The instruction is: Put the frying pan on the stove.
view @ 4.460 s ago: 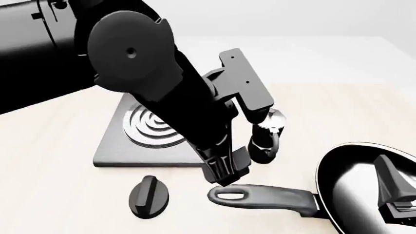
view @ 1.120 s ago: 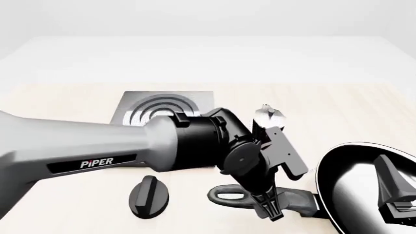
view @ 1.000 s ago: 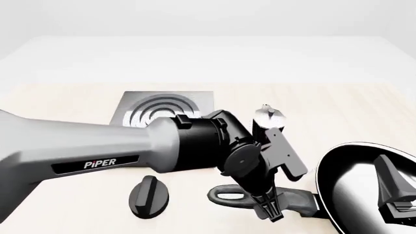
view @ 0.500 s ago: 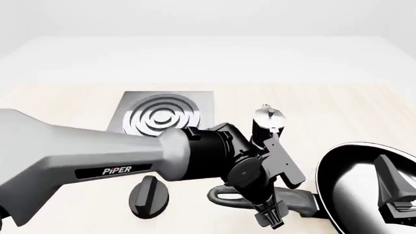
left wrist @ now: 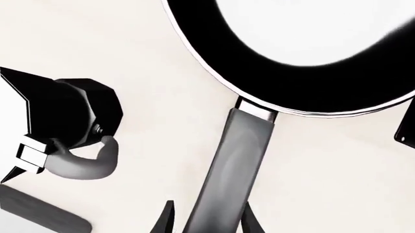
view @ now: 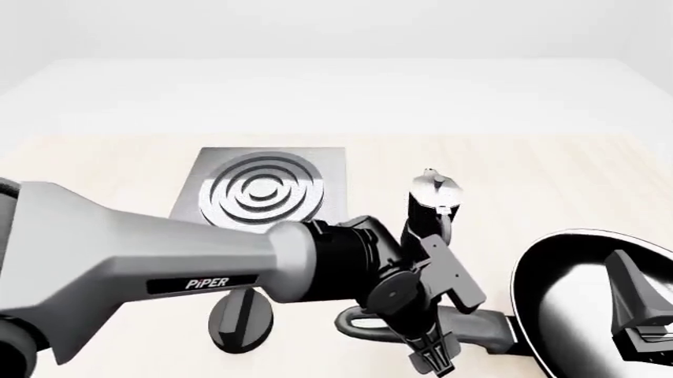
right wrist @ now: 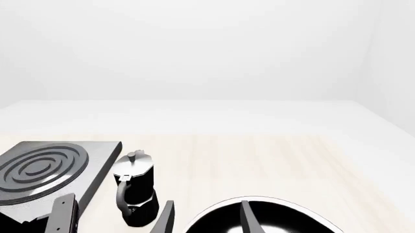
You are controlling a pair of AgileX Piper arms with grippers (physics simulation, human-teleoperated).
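The frying pan (view: 584, 303) lies at the near right of the table, its dark grey handle (view: 478, 324) pointing left. My left gripper (view: 433, 361) hangs over that handle. In the left wrist view its fingertips (left wrist: 170, 219) stand on either side of the handle (left wrist: 236, 165), open, with a thin gap showing on one side. My right gripper (view: 641, 311) hovers open above the pan's bowl; its fingers (right wrist: 167, 218) frame the pan rim (right wrist: 259, 208). The stove (view: 263, 189) sits bare at the back left.
A small black-and-silver moka pot (view: 431, 206) stands between stove and pan, close behind my left wrist. A black oval knob (view: 239, 319) lies near the front edge, partly behind my left arm (view: 158, 268). The arm crosses the near left of the table.
My left arm has dropped lower and toward the near edge, uncovering the back part of the stove. Its gripper slid down around the pan handle. The pan and right gripper have not moved.
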